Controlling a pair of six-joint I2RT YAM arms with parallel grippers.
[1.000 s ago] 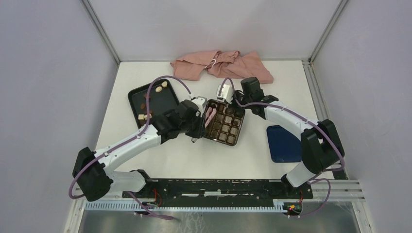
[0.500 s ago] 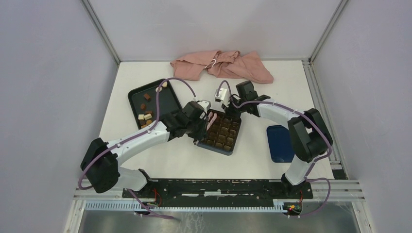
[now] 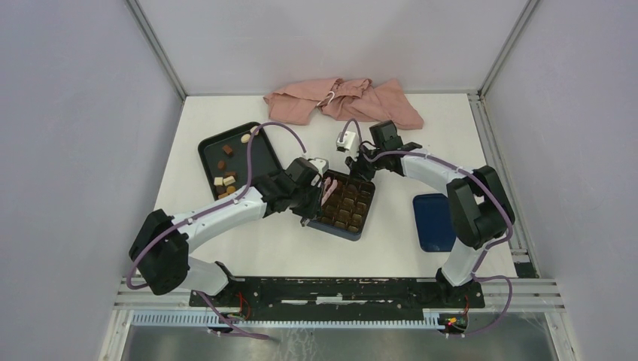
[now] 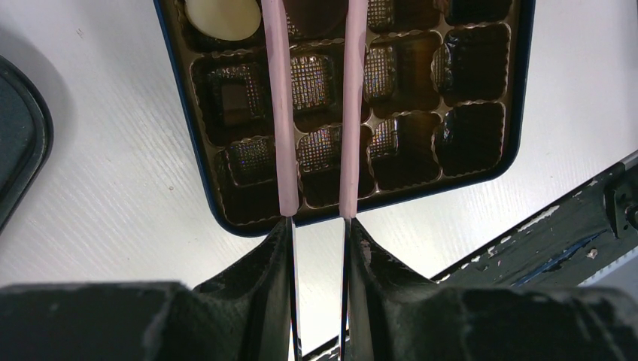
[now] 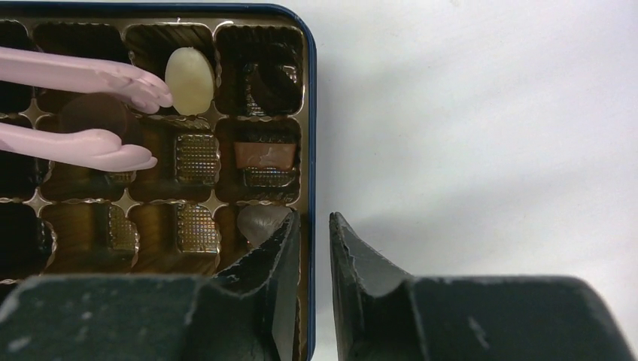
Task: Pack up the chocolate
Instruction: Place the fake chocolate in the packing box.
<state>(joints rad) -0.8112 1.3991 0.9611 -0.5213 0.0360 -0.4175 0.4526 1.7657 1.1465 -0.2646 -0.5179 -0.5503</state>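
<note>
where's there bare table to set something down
Bare table between the blue box and the near rail, and right of the pink cloth. Crowded at the box: left claw with pink tongs, right claw.

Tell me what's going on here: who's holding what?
The left gripper holds pink tongs over the dark blue box. Their tips lie beside a cream chocolate sitting in a cell. The right gripper straddles the box's side wall, one finger inside and one outside, jaws slightly parted. A few cells visibly hold pieces. More loose chocolates lie on the black tray.
</note>
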